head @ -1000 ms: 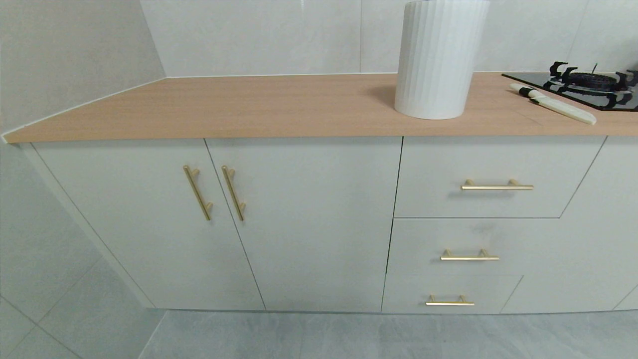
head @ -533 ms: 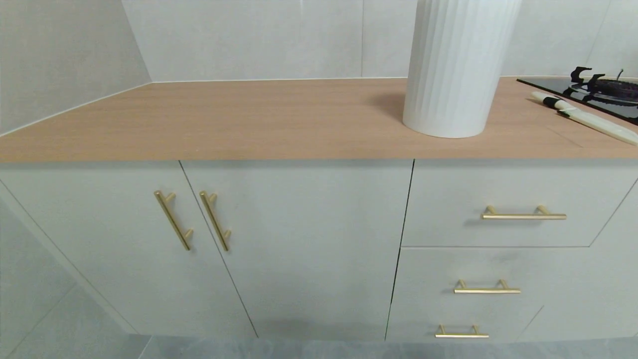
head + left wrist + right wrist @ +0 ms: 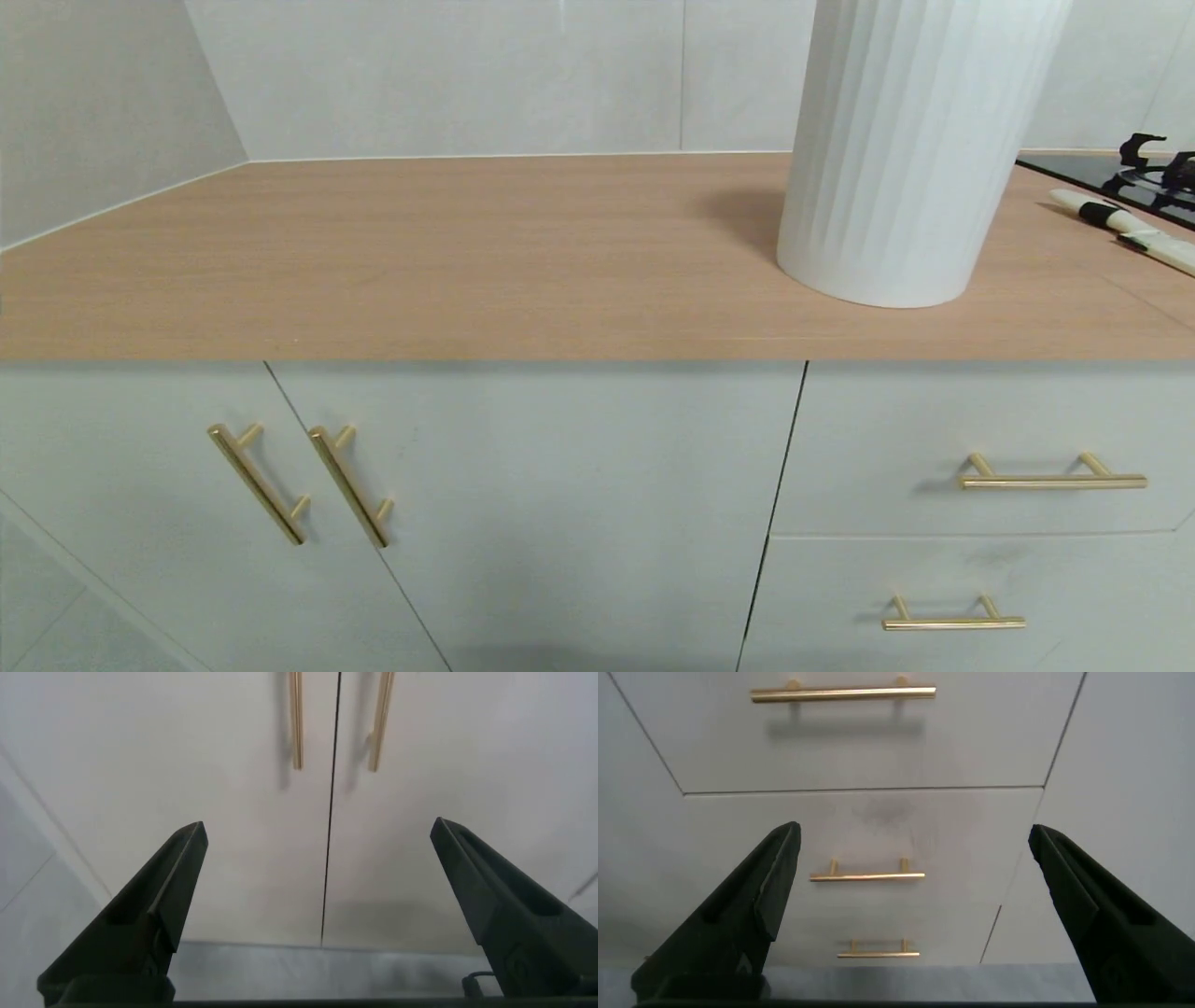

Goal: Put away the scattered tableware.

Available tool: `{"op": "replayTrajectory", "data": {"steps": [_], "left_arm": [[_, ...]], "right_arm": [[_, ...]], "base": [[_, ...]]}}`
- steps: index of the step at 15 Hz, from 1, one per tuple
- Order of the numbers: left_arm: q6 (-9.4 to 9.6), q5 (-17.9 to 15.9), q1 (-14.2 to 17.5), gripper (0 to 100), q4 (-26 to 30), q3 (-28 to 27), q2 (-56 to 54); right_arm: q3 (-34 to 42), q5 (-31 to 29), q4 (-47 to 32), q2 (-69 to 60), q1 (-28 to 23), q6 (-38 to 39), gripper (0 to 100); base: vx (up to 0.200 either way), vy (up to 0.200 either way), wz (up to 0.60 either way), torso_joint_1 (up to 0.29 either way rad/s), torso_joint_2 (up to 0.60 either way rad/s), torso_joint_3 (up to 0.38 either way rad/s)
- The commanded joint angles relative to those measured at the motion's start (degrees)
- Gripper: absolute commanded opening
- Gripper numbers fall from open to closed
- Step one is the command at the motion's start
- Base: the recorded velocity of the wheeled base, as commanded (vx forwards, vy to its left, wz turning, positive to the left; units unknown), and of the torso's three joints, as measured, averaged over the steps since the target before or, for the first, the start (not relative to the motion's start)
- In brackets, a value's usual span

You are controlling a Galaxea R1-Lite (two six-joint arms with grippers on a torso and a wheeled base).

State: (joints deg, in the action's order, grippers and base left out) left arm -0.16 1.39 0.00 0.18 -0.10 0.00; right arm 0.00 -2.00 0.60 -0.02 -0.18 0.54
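Note:
A tall white ribbed container (image 3: 915, 149) stands on the wooden counter (image 3: 467, 261) toward its right side. A cream knife with a black band (image 3: 1125, 227) lies on the counter to the right of it, near the stove. My left gripper (image 3: 322, 849) is open, low in front of the two cabinet doors with gold handles (image 3: 295, 719). My right gripper (image 3: 915, 849) is open too, facing the stack of drawers with gold handles (image 3: 842, 693).
A black gas stove (image 3: 1144, 177) sits at the counter's far right. Below the counter are two cabinet doors (image 3: 523, 504) on the left and drawers (image 3: 980, 448) on the right. Tiled walls close off the back and left.
The whole head view has shifted: the counter and cabinets now look nearer and larger, and the floor has dropped out of sight. The container and knife keep their places on the counter.

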Motion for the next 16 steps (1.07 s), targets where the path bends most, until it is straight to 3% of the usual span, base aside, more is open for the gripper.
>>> {"op": "replayTrajectory", "data": {"steps": [1, 12, 16], "left_arm": [[-0.02, 0.02, 0.00, 100, -0.01, 0.01, 0.09], [-0.02, 0.02, -0.09, 100, -0.01, 0.01, 0.09], [-0.02, 0.02, 0.00, 100, -0.01, 0.01, 0.09]], "right_arm": [[0.00, -0.02, 0.02, 0.11, 0.01, -0.01, 100], [0.00, -0.02, 0.02, 0.11, 0.01, -0.10, 100], [0.00, -0.11, 0.02, 0.11, 0.01, -0.01, 100]], "base": [[0.000, 0.000, -0.60, 0.002, 0.00, 0.007], [0.000, 0.000, 0.00, 0.000, 0.00, 0.000], [0.000, 0.000, 0.45, 0.002, 0.00, 0.001]]}}
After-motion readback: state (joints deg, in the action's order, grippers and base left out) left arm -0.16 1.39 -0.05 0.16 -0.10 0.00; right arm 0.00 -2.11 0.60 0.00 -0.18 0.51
